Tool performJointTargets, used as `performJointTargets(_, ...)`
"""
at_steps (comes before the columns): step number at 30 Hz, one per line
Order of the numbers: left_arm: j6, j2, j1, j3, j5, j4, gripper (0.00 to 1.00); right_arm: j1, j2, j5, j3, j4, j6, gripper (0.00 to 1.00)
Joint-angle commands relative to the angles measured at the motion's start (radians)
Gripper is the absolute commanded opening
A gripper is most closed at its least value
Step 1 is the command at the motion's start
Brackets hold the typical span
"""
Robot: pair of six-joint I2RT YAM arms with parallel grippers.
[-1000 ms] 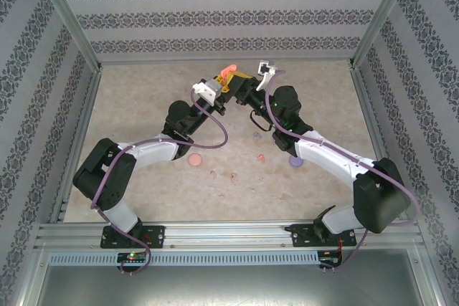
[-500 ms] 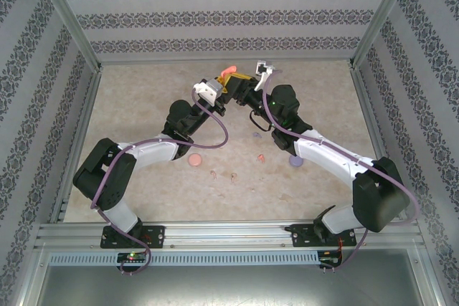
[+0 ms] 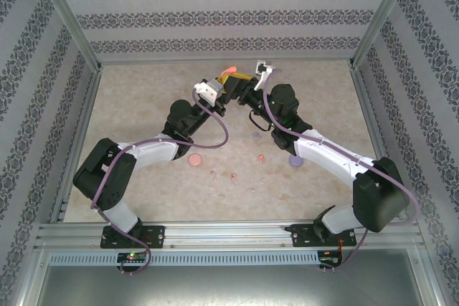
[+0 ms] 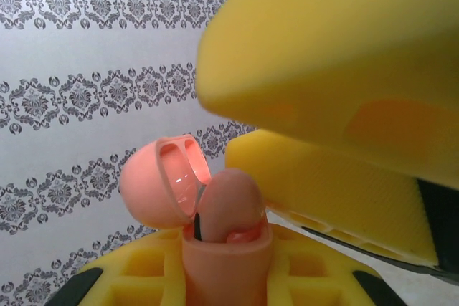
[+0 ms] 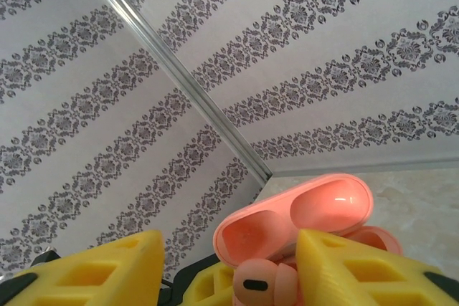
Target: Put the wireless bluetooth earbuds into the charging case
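Two tools: left tool clamps coral case, right tool gapes.

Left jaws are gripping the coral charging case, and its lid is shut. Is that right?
Not quite. The left jaws do grip the coral charging case, but its lid is swung open, not shut. The left wrist view shows this, with an earbud sitting in the case.

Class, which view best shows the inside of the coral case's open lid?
Right wrist view: the lid faces the camera, its inside plain. Left wrist view catches it side-on; top view gives a small coral patch.
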State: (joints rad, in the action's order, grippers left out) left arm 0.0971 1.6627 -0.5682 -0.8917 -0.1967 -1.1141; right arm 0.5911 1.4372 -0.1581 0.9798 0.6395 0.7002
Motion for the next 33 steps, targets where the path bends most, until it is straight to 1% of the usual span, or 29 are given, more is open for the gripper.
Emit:
performJointTargets(1,-0.016,-0.059,-0.019,-0.030,-0.041,-0.114,0.00,-0.011,0.018,0.037,-0.007,-0.064,0.017,0.58)
performJointTargets(5,-0.018,-0.060,-0.020,-0.030,-0.043,-0.113,0.00,-0.019,0.018,0.040,-0.010,-0.064,0.031,0.61)
performJointTargets(8,-0.021,-0.061,-0.021,-0.028,-0.040,-0.116,0.00,-0.029,0.012,0.039,-0.015,-0.064,0.048,0.67)
performJointTargets(10,-0.022,-0.061,-0.021,-0.023,-0.035,-0.120,0.00,-0.040,-0.005,0.031,-0.022,-0.063,0.063,0.69)
performJointTargets(13,-0.022,-0.062,-0.021,-0.011,-0.019,-0.130,0.00,-0.055,-0.050,0.021,-0.037,-0.067,0.090,0.73)
performJointTargets(16,-0.023,-0.067,-0.021,0.011,0.003,-0.146,0.00,-0.067,-0.127,0.000,-0.049,-0.113,0.097,0.74)
performJointTargets(18,-0.019,-0.078,-0.021,0.028,0.015,-0.142,0.00,-0.075,-0.188,0.007,-0.051,-0.185,0.084,0.74)
performJointTargets(21,-0.017,-0.104,-0.019,0.063,0.038,-0.141,0.00,-0.094,-0.273,0.027,-0.047,-0.338,0.066,0.75)
performJointTargets(26,-0.022,-0.173,-0.019,0.137,0.050,-0.122,0.00,-0.137,-0.363,0.057,-0.040,-0.606,0.047,0.75)
performJointTargets(29,-0.018,-0.225,-0.019,0.192,0.054,-0.104,0.00,-0.152,-0.378,0.097,-0.012,-0.807,0.014,0.74)
performJointTargets(31,-0.015,-0.280,-0.019,0.228,0.059,-0.077,0.00,-0.152,-0.361,0.126,0.014,-0.936,-0.016,0.74)
performJointTargets(33,-0.013,-0.332,-0.019,0.255,0.055,-0.037,0.00,-0.152,-0.332,0.124,0.032,-1.025,-0.048,0.73)
